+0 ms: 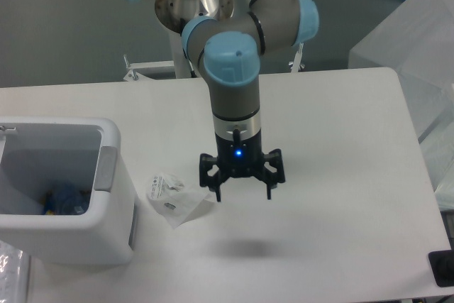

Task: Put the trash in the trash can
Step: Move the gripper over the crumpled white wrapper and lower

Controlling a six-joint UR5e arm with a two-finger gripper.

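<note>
The white trash can [106, 239] stands at the table's left edge with a grey panel on its right side. Inside it lies the crushed bluish bottle [62, 200], partly hidden by the rim. The crumpled white-and-clear wrapper [170, 199] lies on the table just right of the can. My gripper [242, 193] hangs open and empty above the table, a little to the right of the wrapper and apart from it. Its shadow falls on the table below.
Translucent plastic sheeting [418, 62] covers something bulky at the right rear. A small black object [443, 269] sits at the table's front right corner. The arm's base [191, 5] rises behind the table's far edge.
</note>
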